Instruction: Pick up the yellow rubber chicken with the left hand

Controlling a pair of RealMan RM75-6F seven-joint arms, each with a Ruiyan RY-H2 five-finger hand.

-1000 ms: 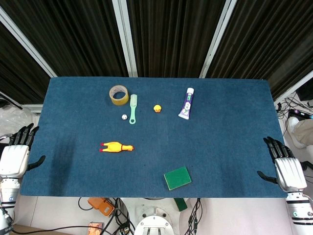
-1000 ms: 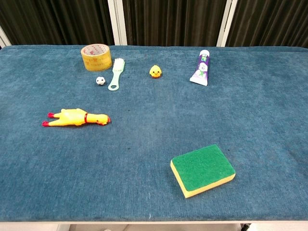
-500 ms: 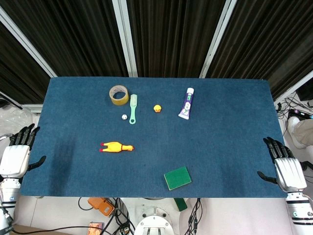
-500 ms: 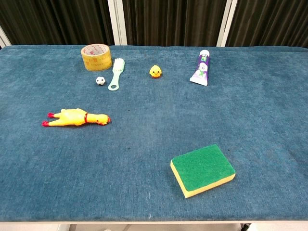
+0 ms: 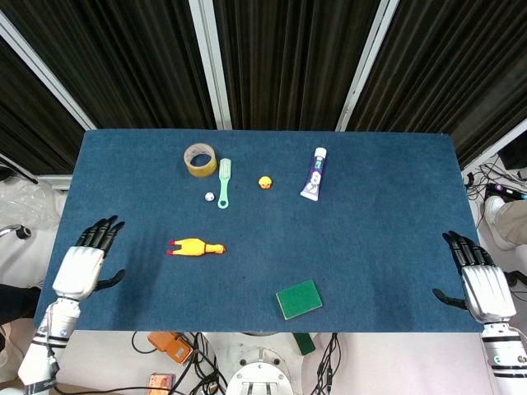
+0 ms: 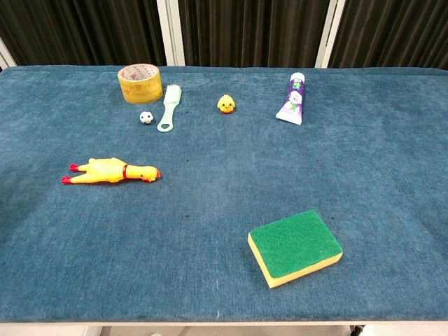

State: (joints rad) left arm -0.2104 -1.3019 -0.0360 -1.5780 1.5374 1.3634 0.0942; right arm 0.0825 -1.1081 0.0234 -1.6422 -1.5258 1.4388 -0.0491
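Note:
The yellow rubber chicken lies flat on the blue table, red feet to the left, head to the right. My left hand hovers over the table's front-left part, well left of the chicken, fingers spread and empty. At the table's right edge my right hand is open and holds nothing. The chest view shows neither hand.
A tape roll, green brush, small ball, little yellow duck and a toothpaste tube lie along the back. Near the front edge sits a green sponge. The blue table spans the view.
My left hand has moved from beside the table's left edge to the right, in over the table and closer to the chicken. The right hand and all the objects stay put.

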